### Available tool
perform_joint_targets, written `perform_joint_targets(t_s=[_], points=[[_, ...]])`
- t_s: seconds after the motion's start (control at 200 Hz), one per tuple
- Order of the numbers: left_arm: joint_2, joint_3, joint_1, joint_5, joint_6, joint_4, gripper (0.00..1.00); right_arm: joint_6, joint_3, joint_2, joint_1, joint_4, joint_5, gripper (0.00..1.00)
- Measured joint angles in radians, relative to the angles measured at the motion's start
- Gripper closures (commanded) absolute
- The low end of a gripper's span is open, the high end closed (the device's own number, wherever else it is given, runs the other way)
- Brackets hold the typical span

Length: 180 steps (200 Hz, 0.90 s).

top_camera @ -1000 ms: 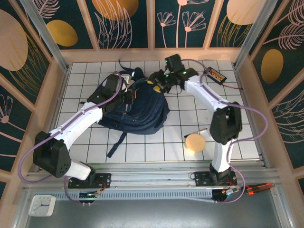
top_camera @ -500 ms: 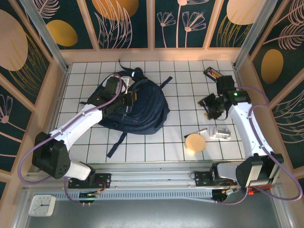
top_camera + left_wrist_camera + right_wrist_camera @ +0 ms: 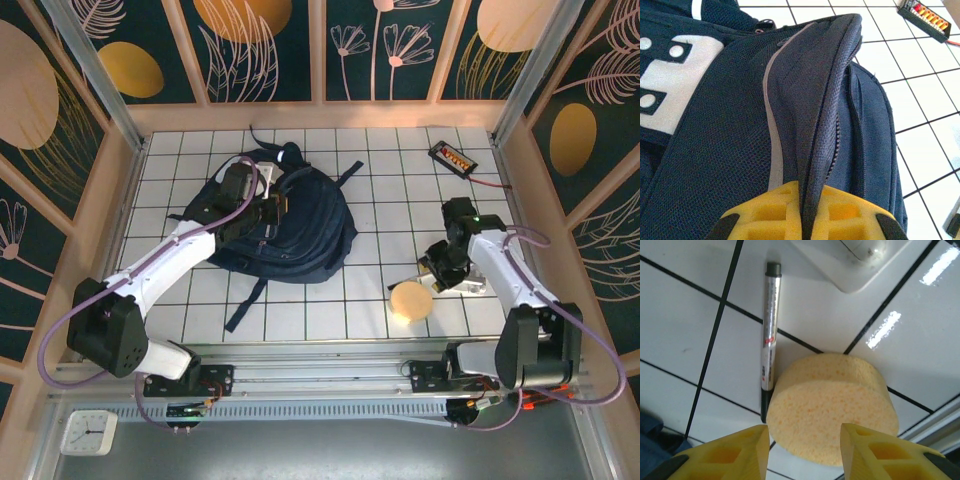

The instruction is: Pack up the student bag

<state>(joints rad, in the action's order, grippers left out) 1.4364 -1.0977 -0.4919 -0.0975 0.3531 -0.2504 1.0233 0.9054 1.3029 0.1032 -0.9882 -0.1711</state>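
The student bag (image 3: 300,235), a dark navy backpack with white-grey patches (image 3: 670,85), lies at the left middle of the tiled table. My left gripper (image 3: 268,208) is shut on a fold of the bag's zipper edge (image 3: 820,115), and the fabric runs up between the yellow fingers (image 3: 765,212). My right gripper (image 3: 434,270) stands open just above a round yellow sponge (image 3: 411,300). In the right wrist view the sponge (image 3: 832,407) sits ahead of the spread fingers (image 3: 745,450), untouched.
A silver and black pen (image 3: 769,340) lies against the sponge's left side. A pale metal-and-white object (image 3: 860,260) rests just beyond it. A black device with red parts (image 3: 452,156) lies at the back right. Wooden walls (image 3: 120,200) ring the table.
My right arm left the bag's top, swung across to the right side and came down over the sponge, its jaws narrowing a little. The left gripper kept its hold on the bag.
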Motion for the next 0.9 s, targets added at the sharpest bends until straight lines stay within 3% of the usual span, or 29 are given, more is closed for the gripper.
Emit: perform_joint_targets(t_s=[0.395, 0.901], points=[[-0.013, 0.008, 0.000, 0.002, -0.012, 0.000, 1.00, -0.002, -0.003, 0.154, 0.000, 0.122, 0.036, 0.63], [-0.014, 0.009, 0.000, 0.005, -0.023, 0.000, 1.00, -0.003, -0.050, 0.211, 0.000, 0.200, 0.045, 0.64]])
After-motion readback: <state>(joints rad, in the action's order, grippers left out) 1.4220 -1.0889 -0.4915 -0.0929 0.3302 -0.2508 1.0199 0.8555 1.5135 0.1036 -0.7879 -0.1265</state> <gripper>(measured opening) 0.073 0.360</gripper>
